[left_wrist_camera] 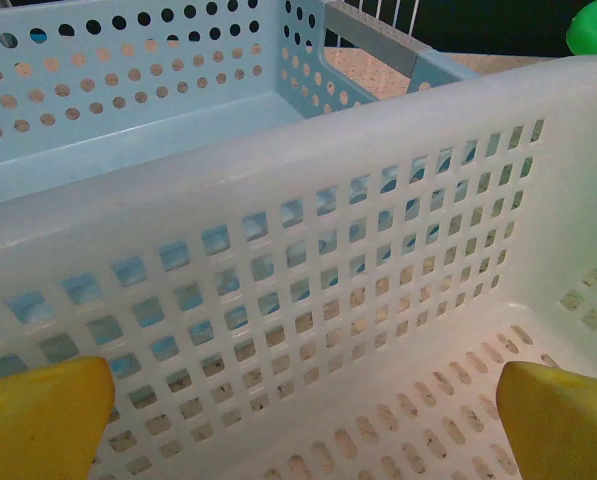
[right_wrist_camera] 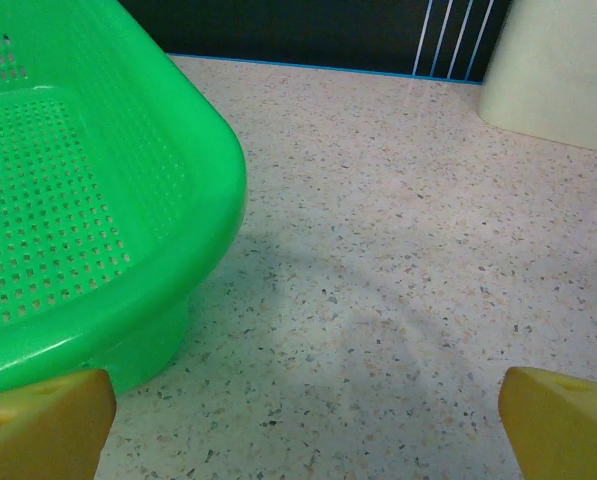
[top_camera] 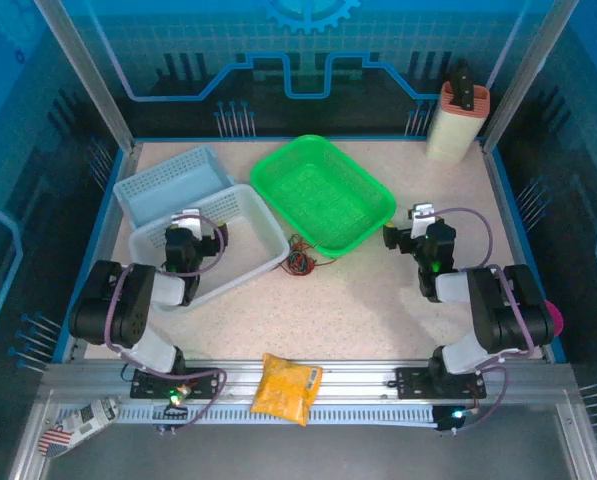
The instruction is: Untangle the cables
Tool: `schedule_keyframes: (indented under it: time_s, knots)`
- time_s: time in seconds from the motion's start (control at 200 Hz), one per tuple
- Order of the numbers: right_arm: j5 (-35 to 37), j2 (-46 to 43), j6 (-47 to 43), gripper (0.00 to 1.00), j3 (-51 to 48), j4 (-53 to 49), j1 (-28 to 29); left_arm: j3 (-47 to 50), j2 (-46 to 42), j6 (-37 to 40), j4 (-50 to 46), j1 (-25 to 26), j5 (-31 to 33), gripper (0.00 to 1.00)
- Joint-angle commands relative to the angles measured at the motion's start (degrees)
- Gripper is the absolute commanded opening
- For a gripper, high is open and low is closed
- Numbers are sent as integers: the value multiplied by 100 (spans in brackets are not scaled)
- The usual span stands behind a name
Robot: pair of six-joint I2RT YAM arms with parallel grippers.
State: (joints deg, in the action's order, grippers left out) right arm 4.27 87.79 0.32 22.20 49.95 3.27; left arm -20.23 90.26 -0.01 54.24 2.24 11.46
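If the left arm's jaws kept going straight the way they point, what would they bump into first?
Most likely the perforated far wall of the white basket, right ahead of the open jaws. The blue basket lies behind that wall. Depth is hard to judge.
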Motion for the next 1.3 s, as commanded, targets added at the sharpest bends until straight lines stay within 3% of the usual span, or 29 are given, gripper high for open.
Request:
schedule_keyframes:
  time_s: [0.0,1.296]
  knots:
    - [29,44,-84,100,83,50,51,-122,-91,27,34,-22,-144,99]
    - [17,32,-76,100,75,77,42,-84,-140,17,95,-63,-192,99]
